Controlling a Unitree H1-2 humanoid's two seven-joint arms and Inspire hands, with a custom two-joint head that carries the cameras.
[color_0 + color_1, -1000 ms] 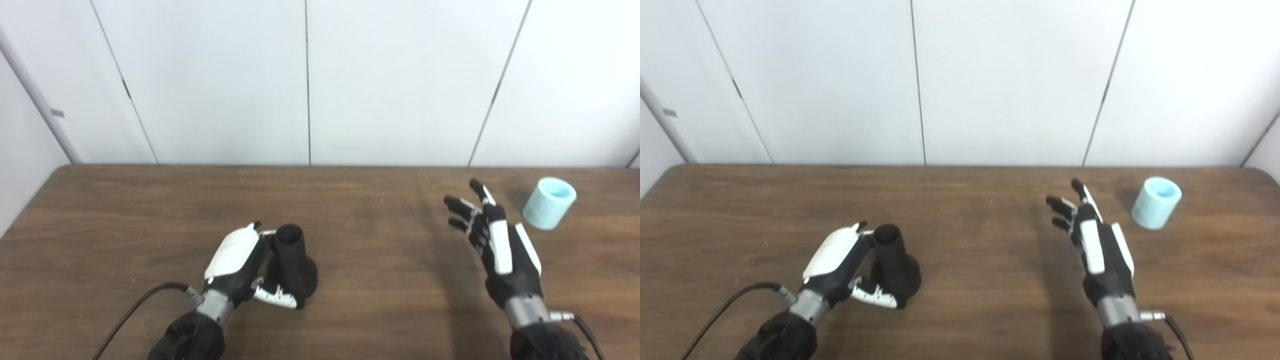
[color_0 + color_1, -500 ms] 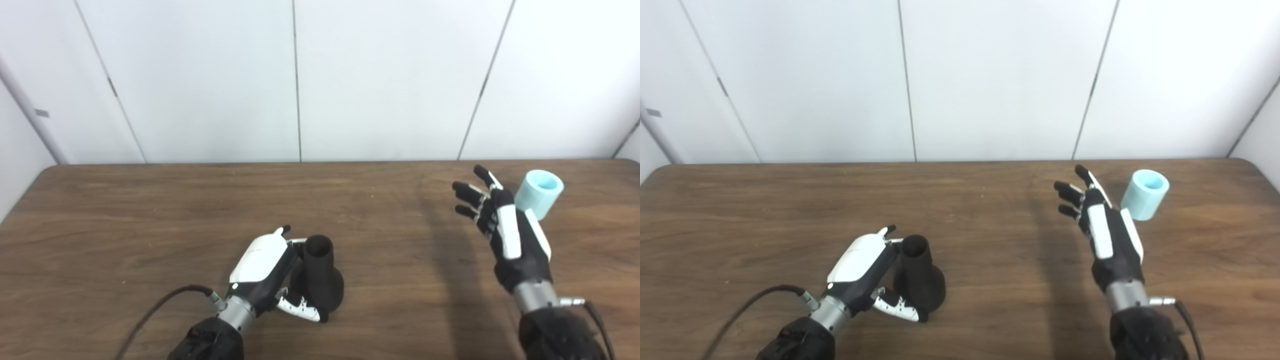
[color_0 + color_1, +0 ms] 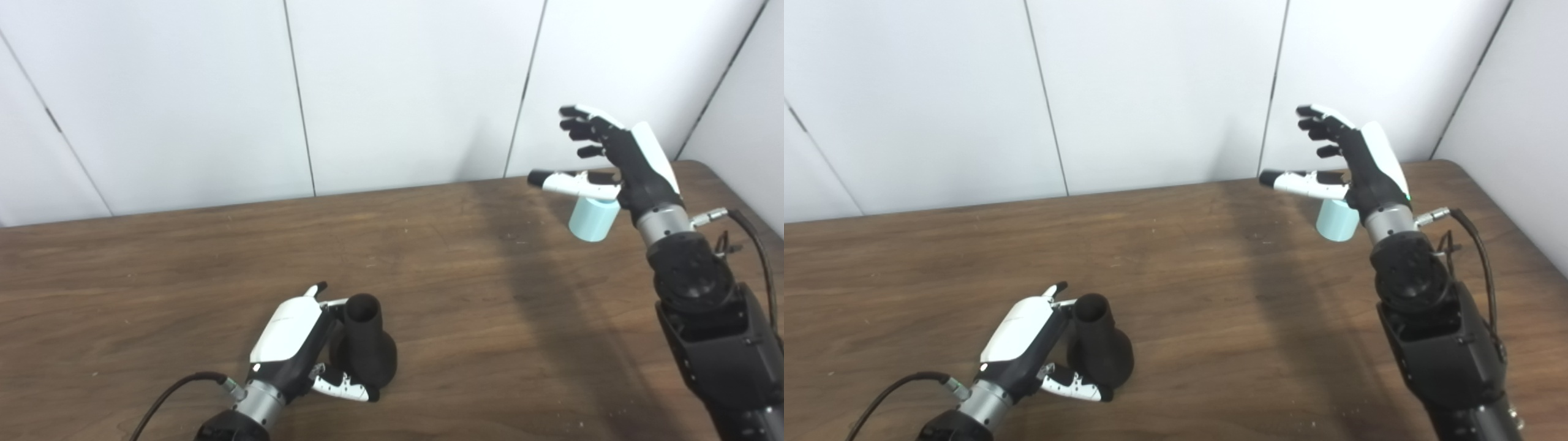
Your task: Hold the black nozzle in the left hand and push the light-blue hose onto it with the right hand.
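Black plastic, flared at its base and open at the top, the nozzle [image 3: 364, 343] stands upright on the near part of the wooden table [image 3: 153, 275], left of centre. The left hand [image 3: 294, 343] is wrapped around it from the left side: the white-backed palm presses against the neck, the fingers curl behind it, and the thumb [image 3: 343, 387] lies across the front of the wide base. That hand is clamped on the nozzle, and a dark cable [image 3: 177, 392] trails from its wrist toward the bottom edge.

Farther back and to the right, the right arm [image 3: 704, 306] rises steeply from the lower right corner. The right hand [image 3: 618, 159] is raised above the far right part of the table with its fingers [image 3: 582, 125] spread apart and slightly curled, and its thumb [image 3: 566, 182] stretched out to the left. It holds nothing.

Just below that thumb, partly hidden by it and by the wrist, sits the light-blue hose [image 3: 591, 217], a short pale cylinder on the table near the far right edge. Whether the thumb touches its top cannot be told from either view. Hose and nozzle are well apart. Behind the table stand plain white wall panels [image 3: 398, 86].
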